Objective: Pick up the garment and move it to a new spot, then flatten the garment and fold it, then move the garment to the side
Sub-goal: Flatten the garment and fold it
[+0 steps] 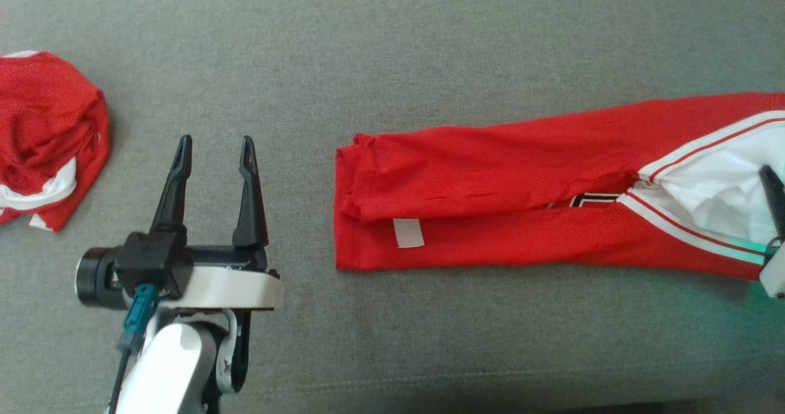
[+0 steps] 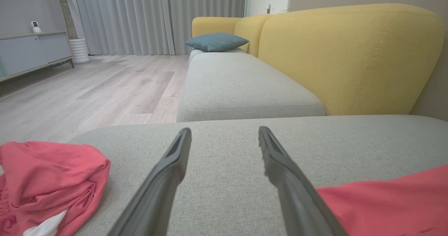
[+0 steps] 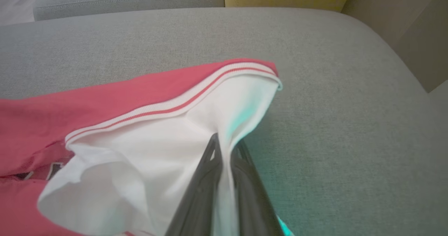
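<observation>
One garment (image 1: 490, 205) laid long, pinched at its white end

At the near left, the left gripper (image 1: 215, 139) is held over the grey seat (image 1: 392, 52) with its fingers spread wide and nothing between them. It is placed between a crumpled red cloth (image 1: 49, 132) on its left and the garment's folded end on its right, apart from both. At the near right edge, the right gripper (image 3: 227, 141) is closed together on the garment's white inner cloth, which is drawn up between the fingers. The garment is stretched across the seat from the middle to the right. It is red, with a striped band (image 3: 168, 106) and a small white label (image 1: 408, 232) near its left end. Farther off, a yellow backrest (image 2: 350, 54), a blue cushion (image 2: 217, 41), a pale wooden floor (image 2: 105, 85) and grey curtains (image 2: 140, 15) are seen.
</observation>
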Motion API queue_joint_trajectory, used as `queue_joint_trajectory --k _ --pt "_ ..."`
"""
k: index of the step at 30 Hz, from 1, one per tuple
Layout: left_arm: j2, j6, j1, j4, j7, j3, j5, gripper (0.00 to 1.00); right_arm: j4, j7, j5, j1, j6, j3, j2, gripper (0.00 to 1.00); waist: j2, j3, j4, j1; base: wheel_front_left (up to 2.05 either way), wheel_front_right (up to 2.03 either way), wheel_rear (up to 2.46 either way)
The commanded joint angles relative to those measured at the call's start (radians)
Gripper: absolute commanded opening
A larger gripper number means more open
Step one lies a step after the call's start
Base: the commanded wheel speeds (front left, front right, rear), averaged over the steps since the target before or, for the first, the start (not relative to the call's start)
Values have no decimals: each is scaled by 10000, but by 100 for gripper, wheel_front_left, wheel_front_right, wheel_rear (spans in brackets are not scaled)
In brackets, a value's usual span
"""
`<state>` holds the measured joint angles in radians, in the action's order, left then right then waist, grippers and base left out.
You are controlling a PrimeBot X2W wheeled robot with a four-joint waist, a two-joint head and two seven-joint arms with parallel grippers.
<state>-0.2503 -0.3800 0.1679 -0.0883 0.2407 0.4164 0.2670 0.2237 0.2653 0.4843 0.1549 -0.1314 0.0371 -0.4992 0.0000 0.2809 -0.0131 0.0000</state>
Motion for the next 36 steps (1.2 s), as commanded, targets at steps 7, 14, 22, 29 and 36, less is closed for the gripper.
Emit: queue_joint_trajectory --k 7,14,22,29,36 --pt "-179 -32 20 -221 93 -271 134 100 -2047 429 -387 371 7 -1138 -510 0 0 -513 25 0 0 0 0" --pt "-150 21 -31 -222 75 -148 204 100 -3596 1263 -321 1464 7 -3874 487 0 0 -746 144 0 0 0 0" --pt "-40 129 104 -151 79 59 229 100 -1886 983 487 2468 7 -5474 2866 0 0 -657 537 0 0 0 0" --pt "144 206 296 2 100 263 228 100 246 135 1012 3122 7 -6068 4112 27 0 -420 949 0 0 0 0" --pt "166 143 331 84 129 233 201 100 394 -1501 1269 3428 7 -6436 4266 100 0 -296 915 0 0 0 0"
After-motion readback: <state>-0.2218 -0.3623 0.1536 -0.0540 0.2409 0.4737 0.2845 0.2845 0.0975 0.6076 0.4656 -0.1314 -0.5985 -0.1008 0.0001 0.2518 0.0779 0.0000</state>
